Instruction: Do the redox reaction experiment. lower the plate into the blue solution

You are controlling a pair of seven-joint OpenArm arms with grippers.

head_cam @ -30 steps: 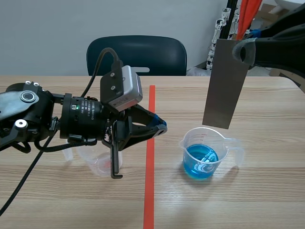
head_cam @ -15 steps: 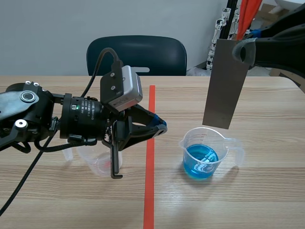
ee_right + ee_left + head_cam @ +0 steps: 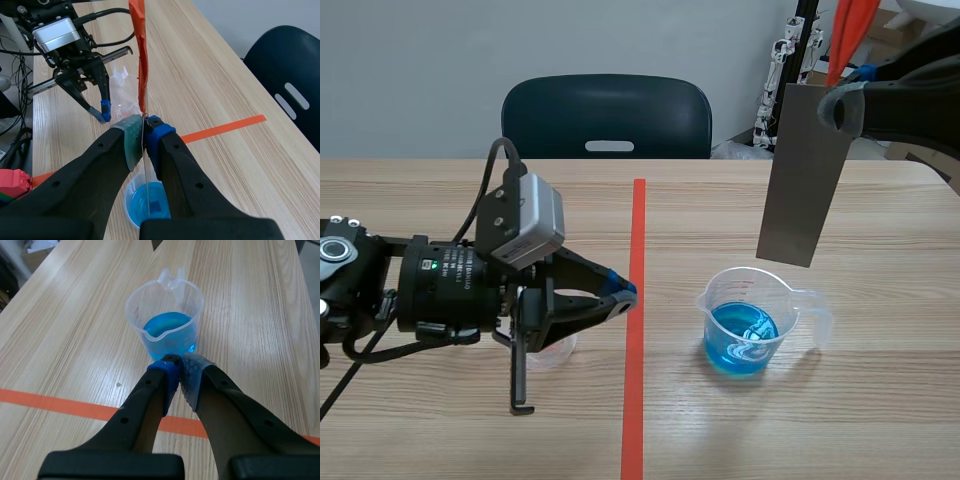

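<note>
A grey metal plate (image 3: pixel 802 175) hangs upright from my right gripper (image 3: pixel 840 108), which is shut on its top edge. Its lower edge is just above the far rim of a clear beaker (image 3: pixel 752 322) of blue solution, clear of the liquid. In the right wrist view the plate (image 3: pixel 147 186) shows edge-on between the fingertips of the right gripper (image 3: pixel 144 125), with the beaker (image 3: pixel 136 204) below. My left gripper (image 3: pixel 620 292) is shut on nothing, left of the tape line. Ahead of that left gripper (image 3: pixel 180 361) stands the beaker (image 3: pixel 167 330).
A small empty clear cup (image 3: pixel 548 347) sits under the left arm, also seen as the cup (image 3: pixel 122 95) beside the left gripper (image 3: pixel 103 111). A dark chair (image 3: pixel 607 117) stands behind the table. An orange strip (image 3: pixel 140 50) rises ahead of my right fingertips.
The left arm has drawn back to the left, its gripper still shut, still over the empty cup. The right gripper has shifted the plate slightly to the right over the beaker.
</note>
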